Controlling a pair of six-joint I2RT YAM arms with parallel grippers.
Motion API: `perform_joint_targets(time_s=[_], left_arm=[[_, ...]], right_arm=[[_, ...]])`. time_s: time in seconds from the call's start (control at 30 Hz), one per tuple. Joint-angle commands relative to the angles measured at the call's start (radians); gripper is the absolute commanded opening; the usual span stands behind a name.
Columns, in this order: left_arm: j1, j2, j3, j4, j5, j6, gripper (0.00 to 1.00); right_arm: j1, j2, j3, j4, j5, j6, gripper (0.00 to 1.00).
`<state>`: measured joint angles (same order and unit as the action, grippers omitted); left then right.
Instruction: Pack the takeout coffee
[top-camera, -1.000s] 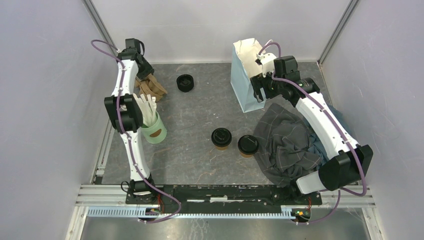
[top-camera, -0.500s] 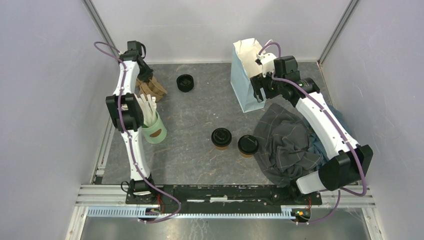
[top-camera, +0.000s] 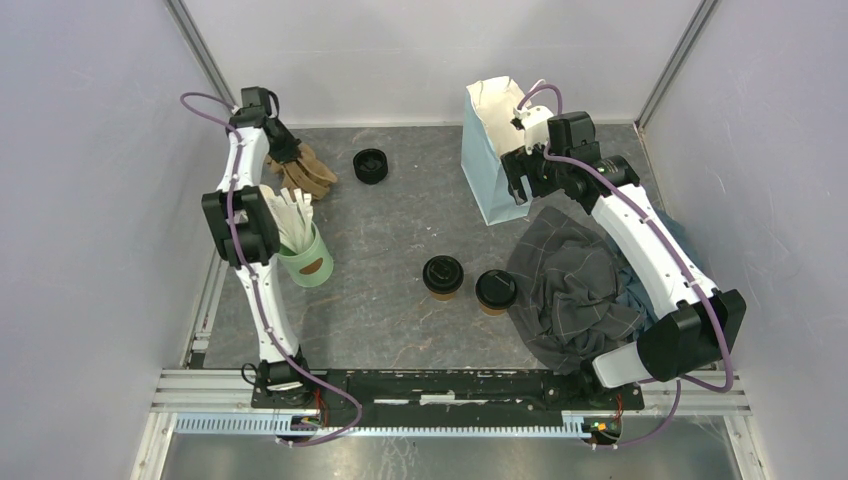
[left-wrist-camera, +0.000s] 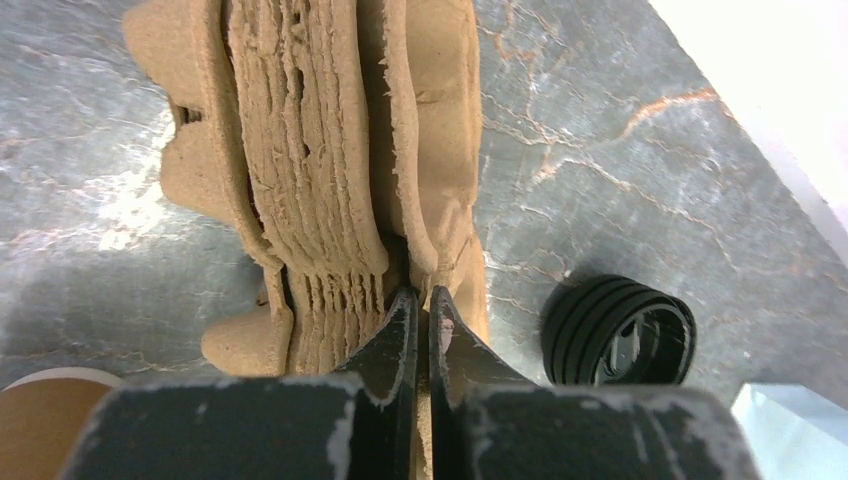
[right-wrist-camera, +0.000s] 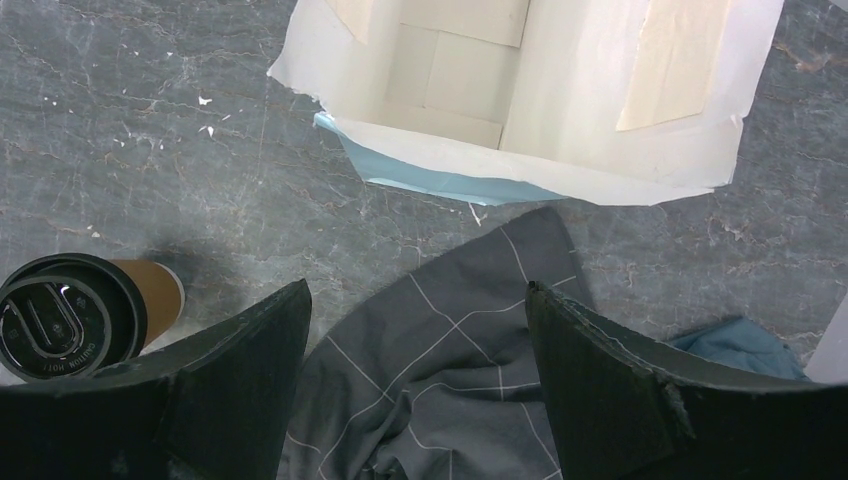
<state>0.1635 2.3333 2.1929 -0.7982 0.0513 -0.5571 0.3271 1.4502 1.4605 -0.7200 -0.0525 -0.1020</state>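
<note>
- Overhead view: both takeout cups stand lower centre of frame, upright w/ black lids on. The left cup (top-camera: 442, 277) and right cup (top-camera: 495, 290) are just beside each other.
- The right cup sits at the edge of the grey checked cloth (top-camera: 575, 290), which lies crumpled lower right under your R arm. Can't tell if cup and cloth touch.
- Neither cup is in the paper bag (top-camera: 486, 170). The bag stands open at upper centre-right, well apart from the cups.
- Your right gripper (right-wrist-camera: 415, 400) has its fingers spread wide w/ nothing held between them. It hangs over the cloth, next to the bag.
- R wrist view: the open bag mouth fills the top of frame and the cloth fills bottom centre.
- R wrist view also shows a lidded cup (right-wrist-camera: 70, 315) at lower left, beside the cloth edge. Can't tell which of the two it is.
- Your left gripper (left-wrist-camera: 418, 310) is at upper left in the overhead view, well apart from both cups.
- Its fingers are narrow, pinched nearly together on a thin edge of the brown pulp stack (left-wrist-camera: 310, 150).
- L wrist view: the black lid stack (left-wrist-camera: 620, 330) sits lower right on the table, near the pulp stack but not touching it.
- The green cup of white sticks (top-camera: 305, 258) is at left-centre in the overhead view, right beside your L arm.
</note>
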Motion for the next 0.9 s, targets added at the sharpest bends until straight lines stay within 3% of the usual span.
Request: perform_joint_targets(time_s=[0.0,0.37,0.7,0.87], left_arm=[[0.028,-0.067,-0.088,0.154,0.155,-0.022,0.02],[0.066,-0.164,-0.308,0.444,0.334,-0.116,0.02],[0.067,-0.24,-0.304,0.511,0.346,-0.089,0.02],[0.052,-0.293,-0.349,0.595,0.483,-0.095,0.02]], right_arm=[[0.003,-0.017,0.023,0.026,0.019,-0.005,0.85],[0.003,-0.017,0.022,0.024,0.025,-0.005,0.86],[0.004,-0.011,0.027,0.026,0.022,-0.004,0.86],[0.004,-0.007,0.032,0.025,0.008,-0.001,0.86]])
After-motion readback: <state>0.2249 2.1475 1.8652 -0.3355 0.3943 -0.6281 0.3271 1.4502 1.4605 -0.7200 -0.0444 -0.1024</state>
